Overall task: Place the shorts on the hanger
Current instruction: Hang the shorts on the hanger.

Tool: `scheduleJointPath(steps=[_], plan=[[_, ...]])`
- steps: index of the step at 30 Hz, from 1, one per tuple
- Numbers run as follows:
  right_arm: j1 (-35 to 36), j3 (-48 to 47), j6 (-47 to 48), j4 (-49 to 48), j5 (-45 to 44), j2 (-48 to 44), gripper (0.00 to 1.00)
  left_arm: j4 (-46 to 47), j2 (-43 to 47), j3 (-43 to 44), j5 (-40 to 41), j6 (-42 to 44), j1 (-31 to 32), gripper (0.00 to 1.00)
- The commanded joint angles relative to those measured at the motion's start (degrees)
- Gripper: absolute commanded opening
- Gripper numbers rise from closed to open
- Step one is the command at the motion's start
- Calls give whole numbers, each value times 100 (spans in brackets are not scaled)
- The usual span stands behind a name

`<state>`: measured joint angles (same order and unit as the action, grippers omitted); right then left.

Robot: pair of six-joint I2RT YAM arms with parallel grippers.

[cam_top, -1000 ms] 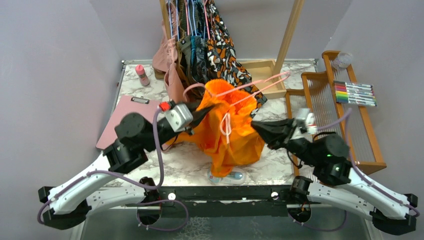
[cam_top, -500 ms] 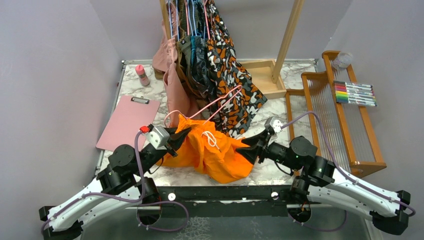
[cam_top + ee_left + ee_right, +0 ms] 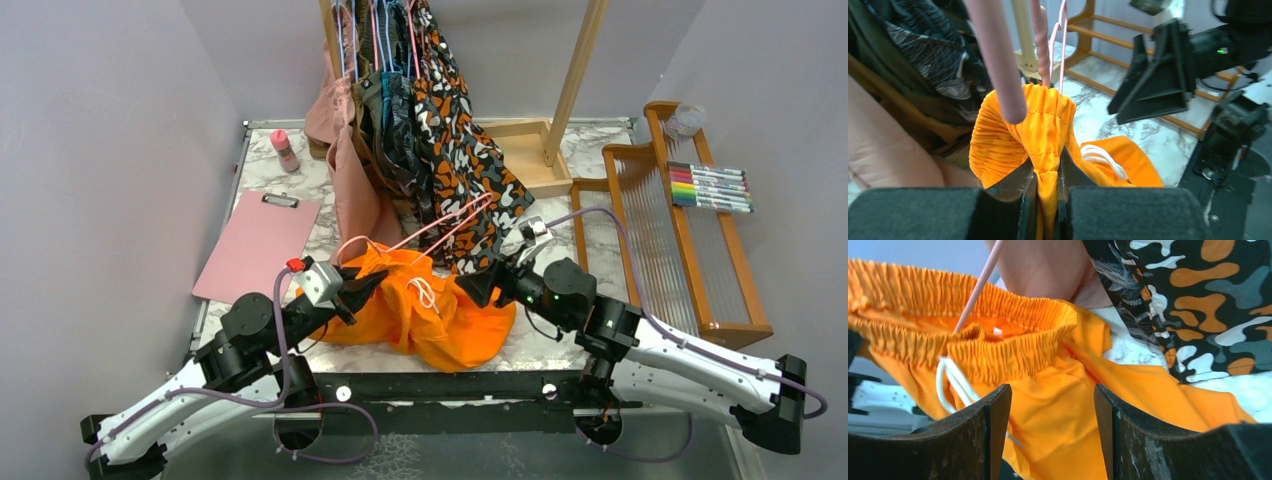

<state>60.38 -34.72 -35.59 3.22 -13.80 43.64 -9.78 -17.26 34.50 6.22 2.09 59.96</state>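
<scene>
Tension first: with shorts (image 3: pixel 440 320) pinched in jaws of the left gripper (image 3: pixel 1048 167), close spread jaws of the right gripper (image 3: pixel 1052 390) on the loose waistband (image 3: pixel 1013 347), then pull along the hanger (image 3: pixel 979 287).

Top view, centre: hanger (image 3: pixel 440 222) lower part buried in shorts (image 3: pixel 450 325). Left wrist view, upper left: hanger wire blurred, cut by top edge. Right wrist view, upper left: wire end vanishes inside shorts. Top view, upper centre: hanging garments (image 3: pixel 445 120) cut by top edge.

No text reads clearly; the dark garment (image 3: pixel 1128 290) perhaps bears blurred lettering.
</scene>
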Motion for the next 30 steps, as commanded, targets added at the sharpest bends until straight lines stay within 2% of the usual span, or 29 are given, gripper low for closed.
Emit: scheduleJointPath(steps=[1, 10, 15, 21, 25, 30], plan=[[-150, -348, -803, -500, 191, 389, 65, 145, 401, 183, -713, -198, -20, 0], [-812, -220, -1933, -1301, 1265, 1180, 69, 93, 1738, -556, -977, -454, -24, 0], [-941, -478, -1956, -1433, 1829, 1669, 72, 24, 1666, -605, -1415, -339, -16, 0], [-1204, -902, -1637, -879, 2531, 2156, 74, -4, 1690, -627, -1492, -292, -12, 0], [-1551, -934, -1637, -927, 3302, 2572, 75, 60, 1656, -675, -1597, -291, -16, 0], [-1591, -1104, -1492, -1000, 3881, 2958, 75, 85, 1613, -692, -1654, -307, -17, 0]])
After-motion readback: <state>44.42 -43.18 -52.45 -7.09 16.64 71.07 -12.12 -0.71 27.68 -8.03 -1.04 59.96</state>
